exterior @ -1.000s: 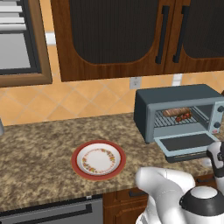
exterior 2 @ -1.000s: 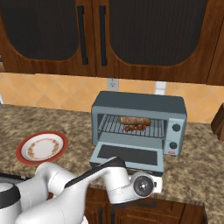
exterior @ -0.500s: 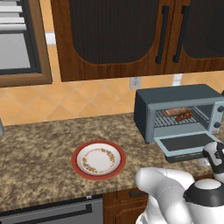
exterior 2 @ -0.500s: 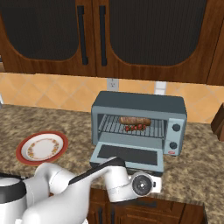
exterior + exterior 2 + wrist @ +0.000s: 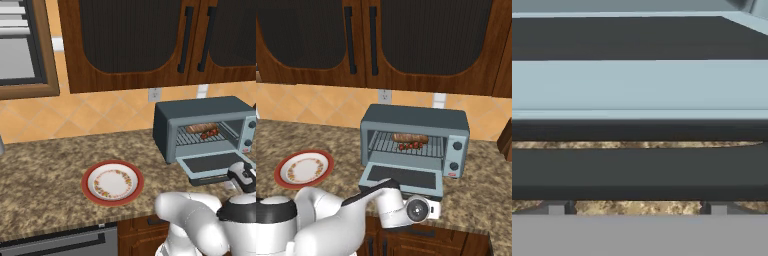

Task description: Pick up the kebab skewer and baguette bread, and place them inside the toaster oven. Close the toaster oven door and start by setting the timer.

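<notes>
The toaster oven stands on the counter with its door dropped flat open. On its wire rack lie the baguette bread and, just in front of it, the kebab skewer; both also show in the left base view, baguette and skewer. My gripper is open and low at the door's front edge, fingertips wide apart. The dark bar handle runs across just ahead of them, with the grey frame and dark glass beyond. Nothing is held.
A red-rimmed plate sits on the granite counter to the left of the oven. Two knobs are on the oven's right panel. Dark wood cabinets hang above. My white arm reaches in from the counter's front edge.
The hand has barely shifted at the door's front edge. The food, the door and the plate have not moved.
</notes>
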Motion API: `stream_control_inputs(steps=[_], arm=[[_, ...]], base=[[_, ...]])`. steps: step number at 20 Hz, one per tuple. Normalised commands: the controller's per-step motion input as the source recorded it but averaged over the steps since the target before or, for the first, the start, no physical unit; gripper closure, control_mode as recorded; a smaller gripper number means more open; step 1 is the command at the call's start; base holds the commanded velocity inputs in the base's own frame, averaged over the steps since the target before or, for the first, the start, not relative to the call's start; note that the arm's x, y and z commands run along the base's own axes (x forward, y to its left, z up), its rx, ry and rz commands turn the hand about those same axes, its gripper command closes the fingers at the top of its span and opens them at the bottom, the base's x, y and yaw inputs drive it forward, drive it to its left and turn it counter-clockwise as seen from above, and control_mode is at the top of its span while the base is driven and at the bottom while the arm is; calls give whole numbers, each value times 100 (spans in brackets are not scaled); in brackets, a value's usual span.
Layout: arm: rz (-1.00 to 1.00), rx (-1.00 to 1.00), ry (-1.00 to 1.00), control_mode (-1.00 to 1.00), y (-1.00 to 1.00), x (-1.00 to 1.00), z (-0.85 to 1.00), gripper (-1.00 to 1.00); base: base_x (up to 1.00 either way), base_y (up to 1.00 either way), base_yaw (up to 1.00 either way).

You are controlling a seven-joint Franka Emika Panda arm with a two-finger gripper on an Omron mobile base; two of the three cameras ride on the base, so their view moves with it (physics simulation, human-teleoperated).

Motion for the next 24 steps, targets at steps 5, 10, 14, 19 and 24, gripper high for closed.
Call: stream_control_inputs(steps=[5, 10, 14, 19, 24], arm=[[0, 0, -5, -100, 0, 12, 0, -100], [0, 1, -15, -100, 0, 0, 15, -100], [0, 2, -11, -100, 0, 6, 6, -100], [0, 1, -7, -100, 0, 24, 0, -100], [0, 1, -8, -100, 0, 25, 6, -100]], base=[[0, 0, 0], [0, 0, 0], [0, 0, 0], [0, 0, 0], [0, 0, 0]])
